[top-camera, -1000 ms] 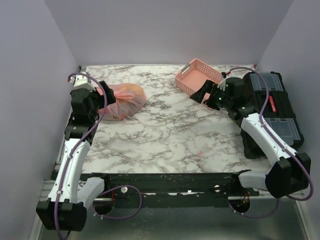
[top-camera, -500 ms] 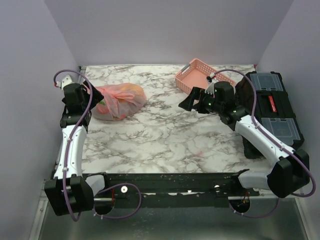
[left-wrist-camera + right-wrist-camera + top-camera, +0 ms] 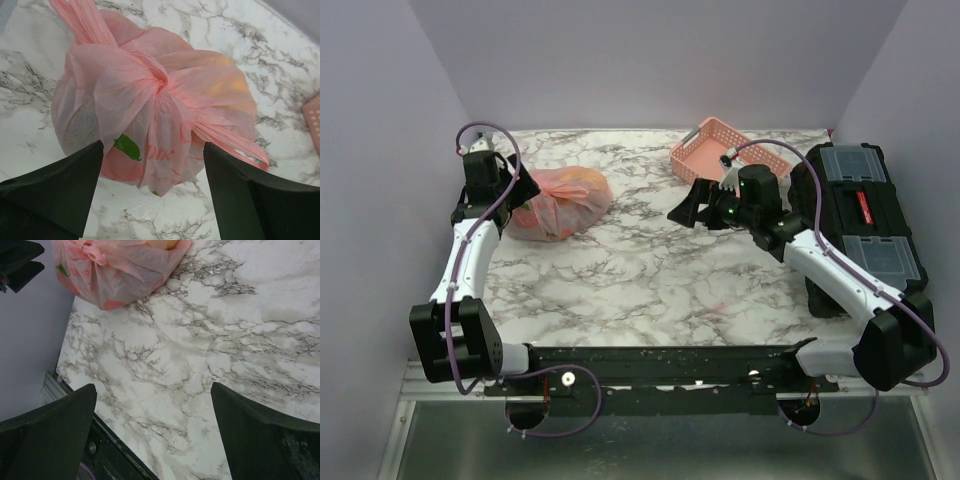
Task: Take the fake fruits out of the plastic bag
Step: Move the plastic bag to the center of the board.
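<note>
The pink plastic bag [image 3: 563,203] lies tied shut at the table's far left, its knot [image 3: 161,85] facing the left wrist camera. The fake fruits show only as dim orange-yellow shapes [image 3: 227,85] through the film. My left gripper [image 3: 523,186] is open just left of the bag, and in the wrist view the left gripper [image 3: 152,147] has one finger on each side of the bag's near lower flap without pinching it. My right gripper [image 3: 686,206] is open over the middle of the table. It holds nothing, with bare marble between its fingers [image 3: 260,435]. The bag [image 3: 117,270] is far to its left.
A pink lattice basket [image 3: 712,150] stands at the back right, behind the right gripper. A black toolbox [image 3: 860,215] fills the right edge. The left wall runs close beside the bag and the left arm. The table's front rail [image 3: 100,440] shows below the right gripper.
The left arm has straightened and lowered its gripper toward the bag's left side. The right gripper has moved left from the basket toward the table's middle.
</note>
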Action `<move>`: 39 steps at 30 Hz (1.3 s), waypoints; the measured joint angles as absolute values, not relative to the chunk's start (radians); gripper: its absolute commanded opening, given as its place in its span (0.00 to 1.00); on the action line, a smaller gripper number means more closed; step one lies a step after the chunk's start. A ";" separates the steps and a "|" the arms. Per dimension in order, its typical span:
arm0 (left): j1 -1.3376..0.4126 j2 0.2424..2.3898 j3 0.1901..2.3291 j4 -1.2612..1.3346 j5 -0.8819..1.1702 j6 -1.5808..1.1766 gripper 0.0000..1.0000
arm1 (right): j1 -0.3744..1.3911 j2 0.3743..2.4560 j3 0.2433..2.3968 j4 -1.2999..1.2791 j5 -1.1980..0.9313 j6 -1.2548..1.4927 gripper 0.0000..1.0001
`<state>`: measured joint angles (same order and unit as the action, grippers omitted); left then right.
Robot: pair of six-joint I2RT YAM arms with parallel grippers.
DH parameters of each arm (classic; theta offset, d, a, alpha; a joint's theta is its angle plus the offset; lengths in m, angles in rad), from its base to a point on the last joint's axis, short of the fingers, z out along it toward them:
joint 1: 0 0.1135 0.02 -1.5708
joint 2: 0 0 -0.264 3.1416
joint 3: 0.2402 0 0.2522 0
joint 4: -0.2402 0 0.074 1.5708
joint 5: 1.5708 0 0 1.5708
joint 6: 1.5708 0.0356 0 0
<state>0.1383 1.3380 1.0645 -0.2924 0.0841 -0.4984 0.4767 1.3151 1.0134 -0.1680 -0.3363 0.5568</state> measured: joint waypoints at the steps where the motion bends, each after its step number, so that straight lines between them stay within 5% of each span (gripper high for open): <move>1: 0.127 1.346 1.073 -0.298 0.070 -0.486 0.83 | 0.477 1.317 1.013 -0.167 -0.339 0.557 1.00; 21: 0.018 1.537 1.216 -0.416 -0.094 -0.325 0.78 | 0.477 1.323 1.013 -0.166 -0.347 0.548 1.00; 39: 0.001 1.627 1.319 -0.538 0.060 -0.290 0.05 | 0.477 1.314 1.006 -0.167 -0.346 0.549 1.00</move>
